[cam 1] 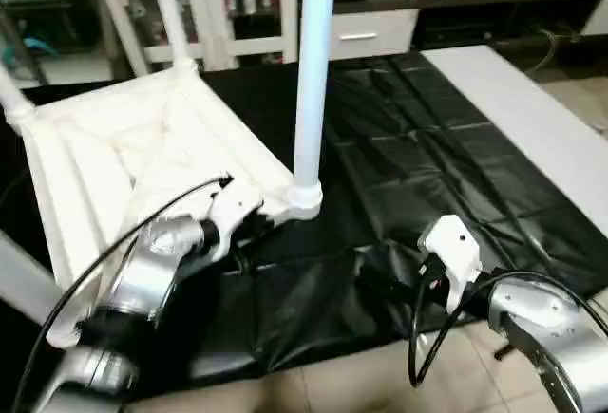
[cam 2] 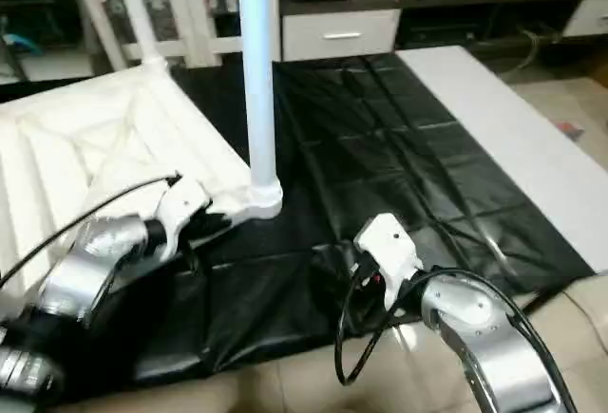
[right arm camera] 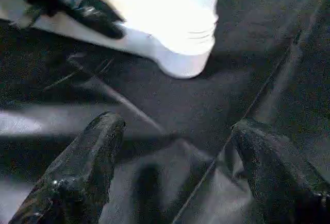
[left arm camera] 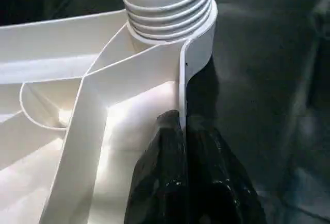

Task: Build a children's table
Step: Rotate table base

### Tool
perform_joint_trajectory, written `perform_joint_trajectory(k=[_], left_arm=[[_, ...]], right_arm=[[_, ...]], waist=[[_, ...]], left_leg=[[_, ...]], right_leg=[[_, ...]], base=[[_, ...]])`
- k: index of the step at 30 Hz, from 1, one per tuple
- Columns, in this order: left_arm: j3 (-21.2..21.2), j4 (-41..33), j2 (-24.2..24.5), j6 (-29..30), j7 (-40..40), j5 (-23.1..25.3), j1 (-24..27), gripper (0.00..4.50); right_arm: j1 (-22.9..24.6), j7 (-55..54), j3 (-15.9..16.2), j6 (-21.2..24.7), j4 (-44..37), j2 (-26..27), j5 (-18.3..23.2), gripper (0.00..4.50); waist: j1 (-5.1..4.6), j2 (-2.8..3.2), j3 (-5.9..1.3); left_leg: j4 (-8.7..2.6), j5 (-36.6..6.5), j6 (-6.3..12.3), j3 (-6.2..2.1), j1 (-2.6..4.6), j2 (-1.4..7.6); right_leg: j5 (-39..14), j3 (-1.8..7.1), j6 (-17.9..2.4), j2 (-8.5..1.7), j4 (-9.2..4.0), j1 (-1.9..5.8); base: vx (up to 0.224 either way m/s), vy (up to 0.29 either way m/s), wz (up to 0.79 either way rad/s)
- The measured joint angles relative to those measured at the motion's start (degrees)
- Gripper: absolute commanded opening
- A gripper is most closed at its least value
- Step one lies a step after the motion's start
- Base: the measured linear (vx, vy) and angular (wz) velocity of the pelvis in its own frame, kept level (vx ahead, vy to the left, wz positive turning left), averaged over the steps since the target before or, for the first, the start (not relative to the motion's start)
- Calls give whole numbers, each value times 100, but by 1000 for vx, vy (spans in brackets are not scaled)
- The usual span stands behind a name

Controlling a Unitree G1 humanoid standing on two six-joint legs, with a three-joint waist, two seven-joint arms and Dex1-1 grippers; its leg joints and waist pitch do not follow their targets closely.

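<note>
The children's table lies upside down on a black sheet, its white ribbed tabletop [cam 1: 123, 157] at the left. One white tube leg [cam 1: 313, 71] stands upright in the near right corner socket [cam 1: 304, 202]. Other legs rise at the far corner [cam 1: 166, 5] and the left corner [cam 1: 14, 100], and another crosses the lower left [cam 1: 19, 285]. My left gripper [left arm camera: 183, 131] is shut on the tabletop's thin rim wall just beside that socket, one finger on each side of the wall. My right gripper [right arm camera: 178, 123] hangs open over the black sheet, short of the socket [right arm camera: 180, 54] and touching nothing.
The black sheet [cam 1: 427, 147] covers the table top ahead and to the right. A flat plain white board [cam 1: 532, 119] lies along its right edge. White furniture with a drawer [cam 1: 370, 33] and a shelf frame [cam 1: 218, 14] stand behind. Bare floor [cam 1: 332, 375] shows at the near edge.
</note>
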Motion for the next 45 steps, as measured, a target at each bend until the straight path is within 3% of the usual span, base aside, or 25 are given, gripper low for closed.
perform_joint_trajectory(k=[2, 7, 9, 14, 16, 21, 27, 28, 30, 31, 32, 33, 34, 35, 36, 37, 38, 39, 40, 41, 43, 45], left_arm=[[-52, -338, 36, -31, -27, -35, 197, 4], [-216, -599, 109, -67, -104, 12, 308, 4], [-215, -659, 159, -71, -103, 31, 353, 48], [52, -1013, 39, 102, -4, -318, 554, 82], [216, -1190, -112, 88, 226, -439, 571, 105], [1365, -2224, -1082, 424, 1452, -1201, 910, 122], [1739, -3024, -1568, 643, 2513, -1156, 1582, 122], [1723, -3075, -1625, 642, 2614, -1087, 1672, 122], [1659, -3135, -1699, 654, 2811, -923, 1703, 122], [1637, -3152, -1701, 654, 2865, -866, 1719, 122], [1632, -3150, -1715, 674, 2958, -804, 1731, 122], [1632, -3158, -1710, 730, 3052, -764, 1729, 122], [1623, -3166, -1721, 832, 3150, -736, 1737, 122], [1599, -3173, -1725, 972, 3263, -657, 1770, 122], [1554, -3186, -1736, 1081, 3330, -643, 1808, 122], [1503, -3196, -1788, 1145, 3363, -642, 1827, 122], [1412, -3196, -1855, 1209, 3399, -638, 1895, 122], [1338, -3202, -1881, 1223, 3417, -623, 1904, 122], [1305, -3251, -1848, 1222, 3388, -619, 1910, 122], [1285, -3330, -1736, 1212, 3316, -609, 1963, 122], [1239, -3378, -1661, 1169, 3290, -544, 2074, 122], [1222, -3377, -1680, 1168, 3305, -537, 2117, 122]], right_arm=[[-107, -53, -15, -2, 54, 0, -14, 373], [-172, -85, -11, -11, 156, 17, -18, 373], [-172, -84, -12, -11, 157, 20, -22, 373], [-171, -123, -25, -12, 160, 78, -15, 373], [-171, -178, -50, -12, 159, 130, -10, 373], [-171, -752, -342, 75, 134, 580, 15, 373], [-171, -1366, -401, 41, 128, 943, -164, 373], [-169, -1434, -398, 41, 127, 1002, -204, 373], [-170, -1545, -344, 43, 126, 1065, -252, 373], [-172, -1584, -325, 43, 126, 1127, -257, 373], [-173, -1621, -282, 42, 126, 1164, -294, 373], [-175, -1679, -278, 43, 124, 1199, -334, 373], [-195, -1756, -282, 48, 125, 1230, -365, 373], [-287, -1863, -283, 53, 130, 1263, -387, 373], [-348, -1920, -297, 20, 137, 1236, -448, 373], [-367, -1958, -356, -6, 149, 1199, -488, 373], [-343, -1982, -408, -23, 241, 1181, -547, 373], [-322, -1994, -452, -24, 281, 1186, -565, 373], [-339, -2002, -512, -24, 319, 1246, -541, 373], [-346, -2032, -573, -19, 372, 1363, -465, 373], [-373, -2053, -646, 7, 386, 1435, -349, 373], [-468, -2039, -703, 28, 401, 1438, -301, 373]], waist=[[57, 0, 0], [153, -17, 4], [163, -31, 2], [167, -65, 13], [188, -67, 14], [218, -93, 17], [214, -148, 32], [171, -140, 31], [40, -89, 37], [-13, -73, 47], [-64, -53, 60], [-84, -66, 55], [-59, -122, 39], [-52, -182, 21], [-20, -286, -17], [82, -314, -10], [191, -357, 8], [256, -338, -2], [286, -333, 2], [309, -363, 21], [308, -343, 22], [314, -318, 27]], left_leg=[[3, 1, 4, 1, -40, -6], [10, -6, 18, 13, -48, -20], [13, -7, 18, 16, -46, -20], [21, -6, 17, 16, -45, -18], [29, -6, 17, 16, -47, -18], [43, -6, 16, 16, -44, -17], [45, -19, -9, 14, -44, -14], [56, -4, 10, -76, -122, -30], [128, 36, 46, -383, -236, -26], [148, 50, 65, -533, -268, -28], [156, 68, 56, -699, -268, -36], [155, 86, 32, -806, -268, -71], [151, 105, 4, -769, -232, -29], [152, 138, 30, -692, -220, 21], [190, 163, 107, -556, -235, 37], [316, 37, 435, -471, -285, 56], [460, -45, 565, -357, -300, 19], [391, -39, 550, -311, -221, -62], [279, -57, 394, -297, -165, -114], [181, 17, 263, -322, -140, -61], [67, 126, 45, -311, -125, 9], [9, 168, -28, -281, -120, 39]], right_leg=[[1, 0, -1, -6, -1, -35], [1, -1, -1, -29, -3, -40], [1, 0, -1, -31, -1, -40], [2, -1, -1, -31, 9, -40], [8, 0, -2, -31, 10, -39], [14, 2, -8, -32, 14, -35], [21, 0, 2, -28, 11, -33], [23, -95, 2, -45, -7, -3], [-16, -386, -161, -37, -16, 58], [-97, -509, -456, -10, 49, 75], [-266, -547, -937, 72, 238, 66], [-392, -539, -1139, 111, 375, 63], [-454, -451, -1172, 147, 469, 31], [-519, -405, -1032, 146, 589, 5], [-495, -383, -776, 154, 553, 16], [-402, -355, -357, 142, 507, 27], [-385, -354, -338, 165, 482, 27], [-389, -353, -322, 175, 475, 24], [-368, -345, -329, 230, 464, 8], [-314, -357, -356, 282, 403, 5], [-260, -415, -383, 313, 324, 6], [-211, -443, -385, 314, 258, 17]], base=[[0, 0, 0], [0, 0, 0], [0, 0, 0], [0, 0, 0], [0, 0, 0], [0, 0, 0], [0, 0, 0], [0, 0, 0], [-4, -40, 44], [30, -72, 64], [-7, -109, 64], [-7, -109, 64], [5, -175, 52], [1, -225, 35], [1, -225, 35], [2, -182, 13], [-15, -145, -2], [-15, -145, -2], [-48, -145, -3], [-48, -125, -7], [-44, -107, -4], [0, 0, 0]])
